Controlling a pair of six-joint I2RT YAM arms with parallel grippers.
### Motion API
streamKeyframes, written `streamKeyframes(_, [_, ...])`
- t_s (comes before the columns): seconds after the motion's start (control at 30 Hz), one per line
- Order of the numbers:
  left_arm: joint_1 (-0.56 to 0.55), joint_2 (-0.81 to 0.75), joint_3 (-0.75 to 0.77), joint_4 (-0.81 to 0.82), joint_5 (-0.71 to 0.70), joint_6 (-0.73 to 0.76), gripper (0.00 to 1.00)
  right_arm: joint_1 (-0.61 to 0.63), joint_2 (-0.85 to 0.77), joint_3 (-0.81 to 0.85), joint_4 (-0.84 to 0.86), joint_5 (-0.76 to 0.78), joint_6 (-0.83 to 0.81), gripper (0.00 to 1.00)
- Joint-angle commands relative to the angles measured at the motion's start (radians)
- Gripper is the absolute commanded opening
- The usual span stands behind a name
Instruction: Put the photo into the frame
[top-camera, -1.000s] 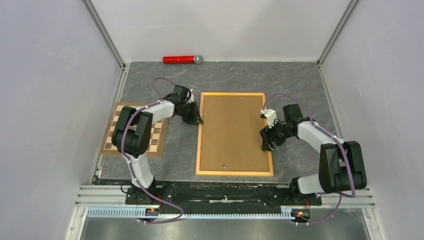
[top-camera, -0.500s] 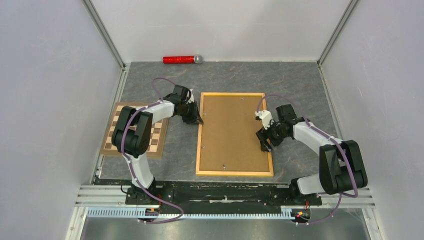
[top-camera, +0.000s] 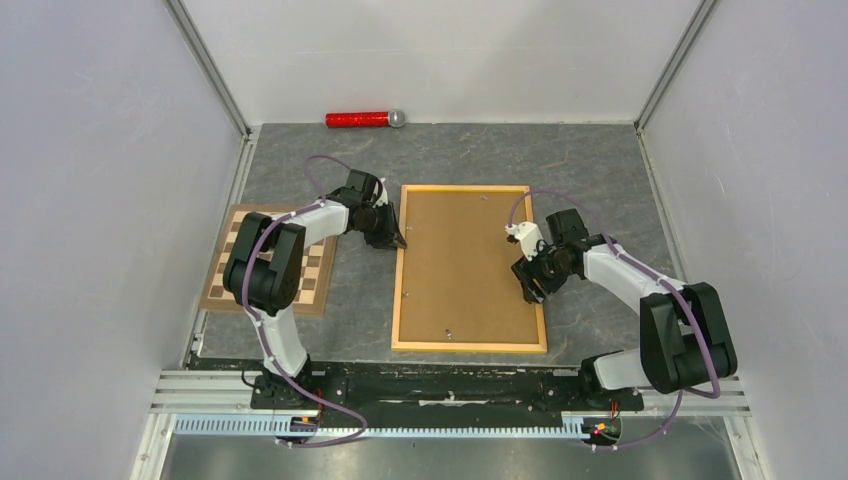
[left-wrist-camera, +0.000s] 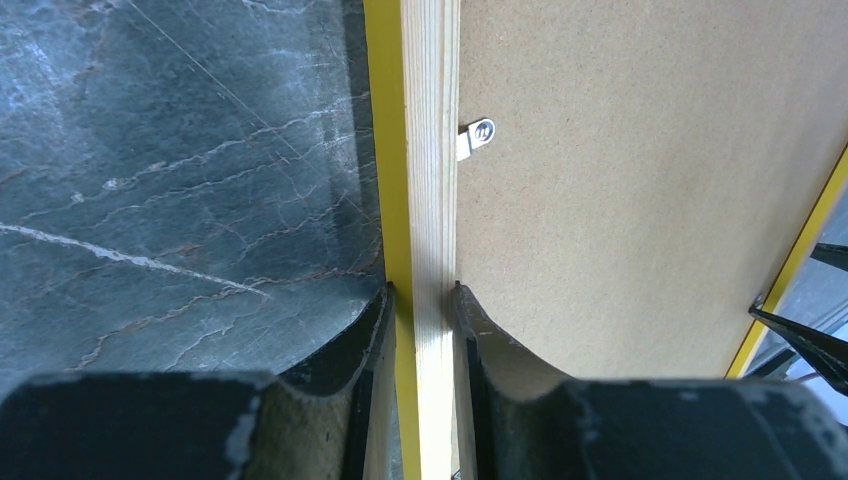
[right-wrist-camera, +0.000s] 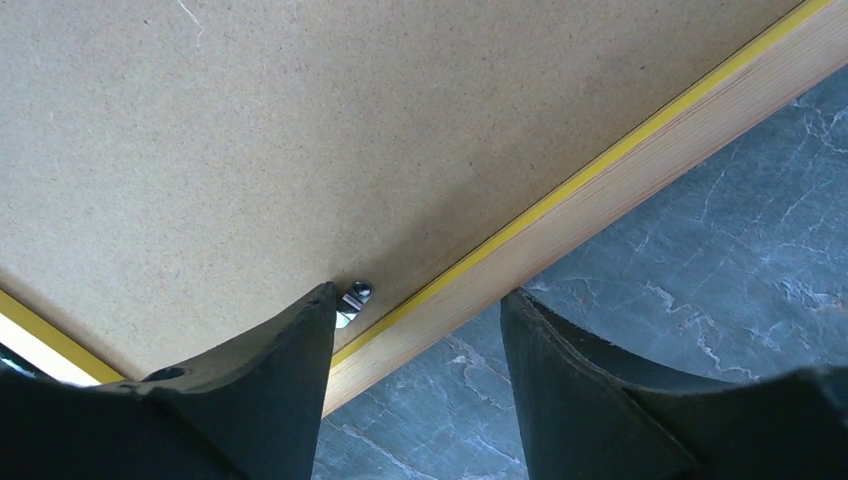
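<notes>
Two arms reach onto a grey stone-look desk (top-camera: 600, 170). Far left lies a brown-and-cream chessboard (top-camera: 318, 272), flat, with the left arm passing over it. Its left edge sits close to the left wall. At the back, near the back wall, lies a red tube (top-camera: 358, 120) with a silver cap (top-camera: 397, 119).

A strip of bare desk runs between the chessboard and the frame (top-camera: 398, 300). The left gripper (top-camera: 392, 238) sits there. Its fingers (left-wrist-camera: 360, 340) are clenched on the frame's left rail, one on each side of the wood, both touching it. A small metal clip (left-wrist-camera: 478, 135) sticks out from that rail onto the brown backing board (top-camera: 465, 260).

The frame lies flat in the middle of the desk, back side up, and the board fills it. The photo does not show in any view.

The right gripper (top-camera: 533, 290) is at the frame's right rail. Its fingers (right-wrist-camera: 270, 390) are spread apart and grasp nothing. One tip is over the board just beside another clip (right-wrist-camera: 353, 300). The other tip is over bare desk outside the rail.

There is lots of bare desk behind the frame and to its right. The frame's near rail lies close to the desk's near edge.

White walls (top-camera: 440, 50) close in the left, back and right sides.
</notes>
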Motion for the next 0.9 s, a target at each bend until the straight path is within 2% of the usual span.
streamKeyframes(0.0, [0.002,-0.038,0.011,-0.013,-0.029,0.017,0.02,0.016,-0.016,0.014,-0.04,0.063,-0.061,0.59])
streamKeyframes(0.87, [0.001,-0.029,0.023,-0.029,-0.031,0.036,0.02,0.016,0.003,0.022,-0.029,0.016,-0.122,0.41])
